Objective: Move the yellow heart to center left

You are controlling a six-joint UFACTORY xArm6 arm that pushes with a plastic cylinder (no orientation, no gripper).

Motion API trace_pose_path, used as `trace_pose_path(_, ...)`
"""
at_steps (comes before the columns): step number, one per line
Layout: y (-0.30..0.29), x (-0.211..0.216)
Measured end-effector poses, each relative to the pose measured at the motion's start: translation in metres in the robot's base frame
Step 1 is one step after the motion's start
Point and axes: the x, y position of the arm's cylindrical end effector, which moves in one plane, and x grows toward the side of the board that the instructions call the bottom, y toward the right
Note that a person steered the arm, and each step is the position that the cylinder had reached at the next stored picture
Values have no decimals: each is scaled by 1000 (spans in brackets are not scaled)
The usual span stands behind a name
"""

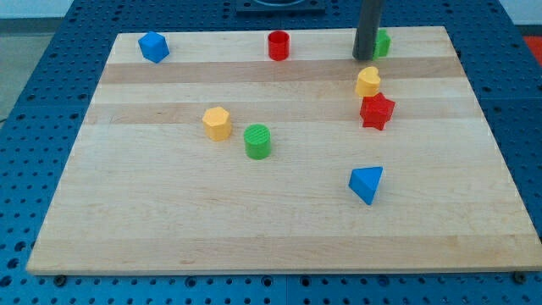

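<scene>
Blocks sitting on pale wooden board [279, 229].
Clawless, my tip [362, 58] is standing upright far right, just beyond the smooth yellow heart [367, 82] touching the red star [377, 111].

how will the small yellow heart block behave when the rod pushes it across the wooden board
The yellow heart block looks rigid and squat, so it should slide, not tip. Its curved sides may make it rotate off my tip. It touches the red star block, which might get dragged along.

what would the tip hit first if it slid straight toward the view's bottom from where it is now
Most likely the yellow heart, just below my tip, with the red star right behind it. The tip sits slightly left of the heart's centre, so contact could be glancing.
</scene>
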Motion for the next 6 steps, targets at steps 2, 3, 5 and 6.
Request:
trace_pose_path(2,5,6)
trace_pose_path(3,60,25)
trace_pose_path(5,18,52)
trace_pose_path(6,-14,98)
